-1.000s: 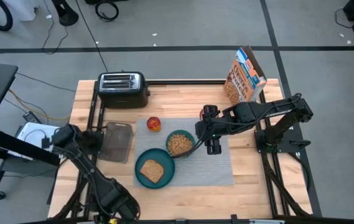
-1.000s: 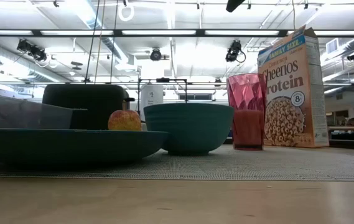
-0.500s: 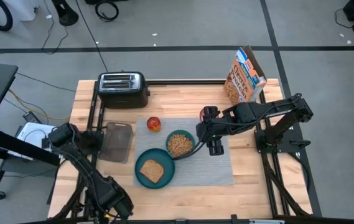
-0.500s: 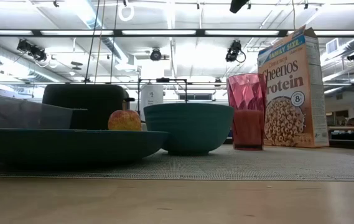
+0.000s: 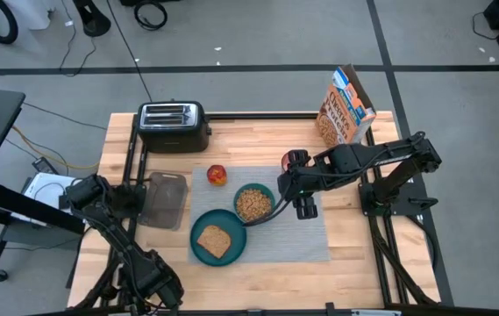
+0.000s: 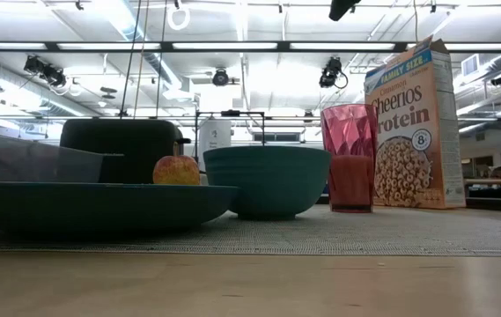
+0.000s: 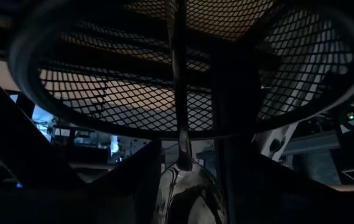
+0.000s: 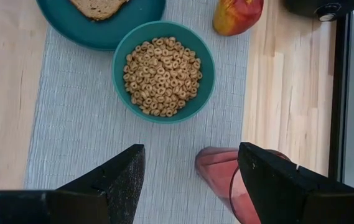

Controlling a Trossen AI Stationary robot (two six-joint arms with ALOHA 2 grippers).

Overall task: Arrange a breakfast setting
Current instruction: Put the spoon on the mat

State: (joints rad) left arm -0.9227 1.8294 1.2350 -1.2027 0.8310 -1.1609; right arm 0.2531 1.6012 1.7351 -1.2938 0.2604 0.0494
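Observation:
The grey placemat point(image 5: 302, 233) carries the teal plate point(image 5: 198, 250) with the toast slice point(image 5: 215, 240), and the teal bowl point(image 5: 253, 204) filled with cereal rings. The red-orange fruit point(image 5: 217, 175) lies at the mat's far left. The pink cup point(image 8: 217, 171) stands upright by the mat's far edge. My right gripper point(image 8: 191, 149) hovers open and empty above the mat, between bowl and cup. My left gripper point(image 5: 148, 283) is low at the table's near-left edge, above the tabletop. Its wrist view shows it at the metal spoon point(image 7: 186, 180). My left gripper has the spoon's bowl end point(image 7: 189, 190) between its two dark fingers; darkness hides the place of contact. The handle point(image 7: 178, 74) runs straight away from the fingers, across a dark wire-mesh ring.
A black toaster point(image 5: 173, 125) stands at the far left and a cereal box point(image 5: 347, 107) at the far right. A clear plastic container point(image 5: 163, 199) lies left of the mat. A round wire-mesh holder point(image 7: 102, 99) fills the left wrist view.
My left arm's end has moved lower and slightly in from the near edge. The things on the mat have not moved.

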